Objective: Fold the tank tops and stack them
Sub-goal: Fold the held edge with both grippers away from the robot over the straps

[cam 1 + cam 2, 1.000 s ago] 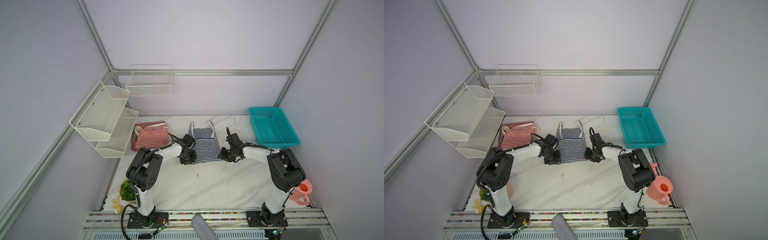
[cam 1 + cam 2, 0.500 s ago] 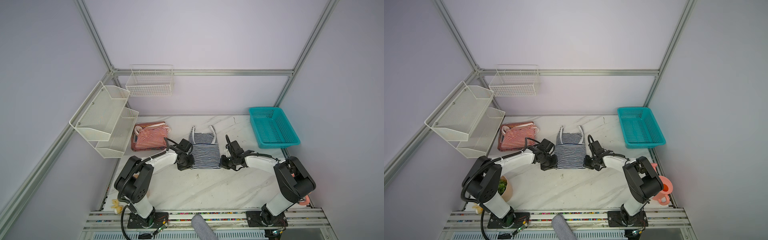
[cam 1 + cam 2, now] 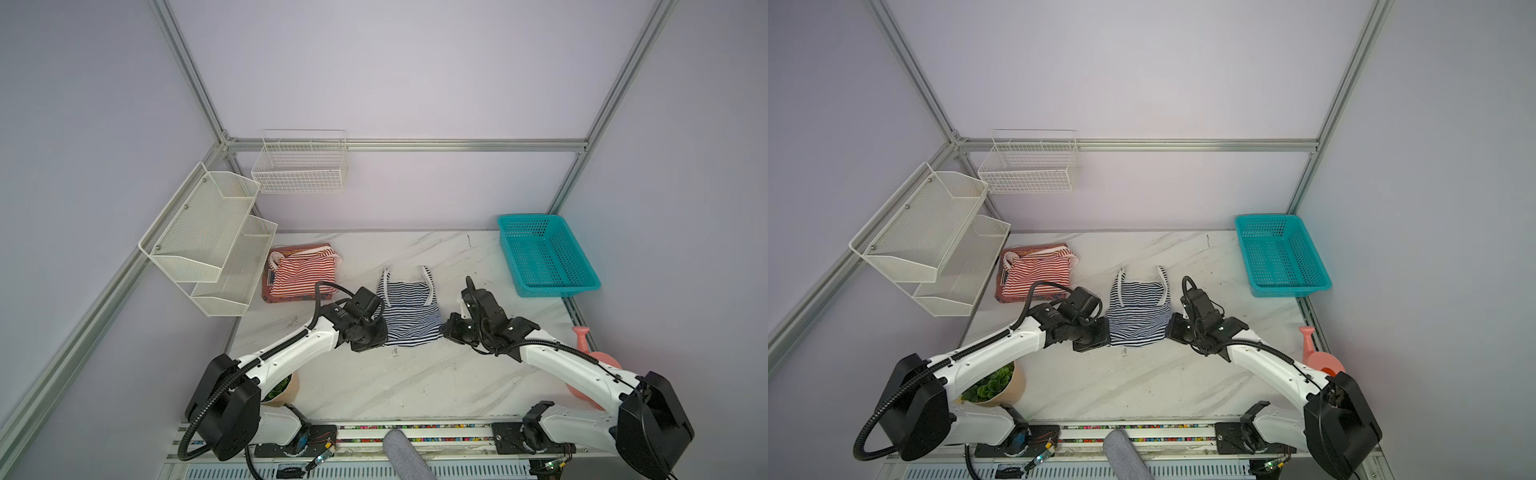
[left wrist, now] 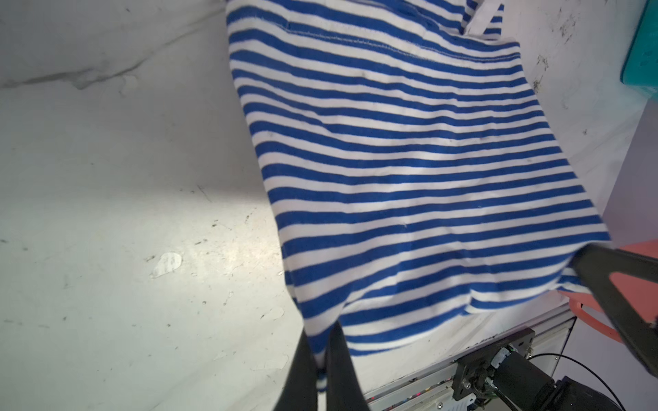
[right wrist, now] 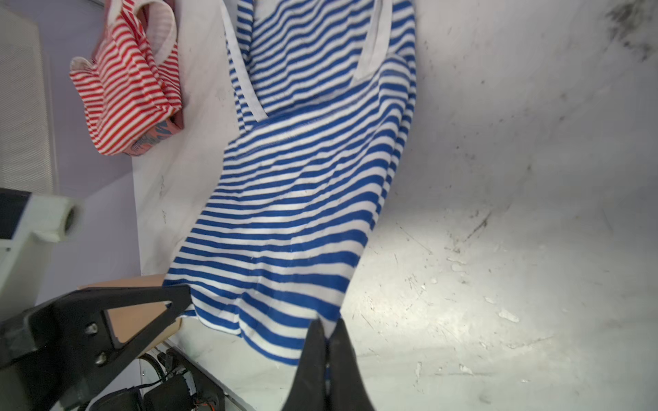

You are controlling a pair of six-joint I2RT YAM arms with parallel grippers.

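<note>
You have the navy-striped tank top [image 3: 409, 316] in the middle of the table [image 3: 374, 386], with its straps pointing to the back wall and its hem toward the arms. The left gripper [image 4: 321, 343] is closed on the hem corner at its side, and the right gripper [image 5: 328, 329] is closed on the opposite hem corner; in both wrist views the cloth is pinched tightly between the black fingers. The hem looks a little raised from the marble and hangs slack between the two grips. I judge that the step is to carry this hem over toward the straps for the first fold. To do it well, raise both corners together and at equal height, and spread them only until the slack goes out, without stretching the stripes. Then move both arms forward at the same speed, so that the strap end stays where it lies and is not dragged. Lay the hem straight across the chest line and open the fingers only when the cloth rests flat. The red-striped tank top [image 3: 305, 270] lies already folded at the back left, on the rust-red garment [image 3: 297, 297], close beside the left arm, so you have little room on that side.
</note>
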